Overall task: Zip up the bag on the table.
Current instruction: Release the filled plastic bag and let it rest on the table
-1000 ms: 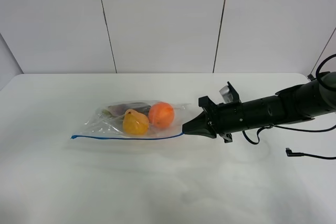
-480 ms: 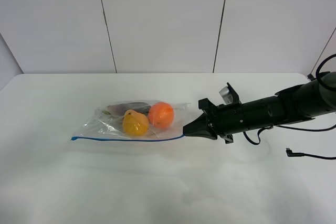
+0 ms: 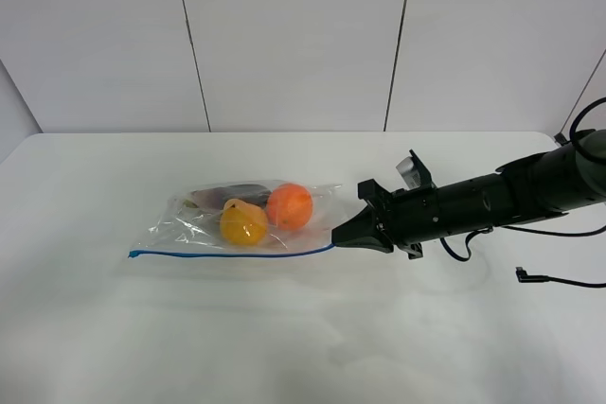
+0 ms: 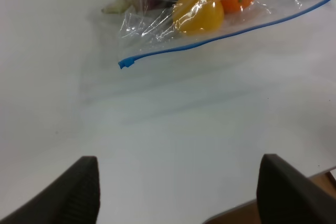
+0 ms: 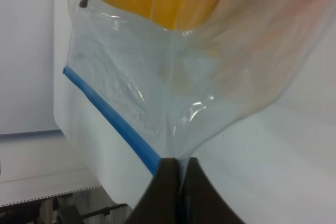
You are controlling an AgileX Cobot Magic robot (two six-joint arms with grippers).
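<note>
The clear bag [image 3: 237, 222] lies on the white table [image 3: 284, 328], with an orange fruit [image 3: 290, 205], a yellow fruit [image 3: 243, 223] and a dark one inside. Its blue seal strip [image 3: 227, 254] runs along the near edge. My right gripper [image 3: 337, 241] is shut on the right end of the seal strip; the right wrist view shows its fingertips [image 5: 167, 182] pinching the blue strip [image 5: 110, 121]. My left gripper [image 4: 176, 192] is open and empty above bare table, well short of the bag [image 4: 194, 17] and the strip's free left end [image 4: 124, 64].
A black cable with a plug [image 3: 535, 277] lies on the table at the right, on the near side of my right arm [image 3: 492, 196]. White wall panels stand behind the table's far edge.
My right gripper has shifted very slightly right and down with the strip's end. The bag has barely moved.
</note>
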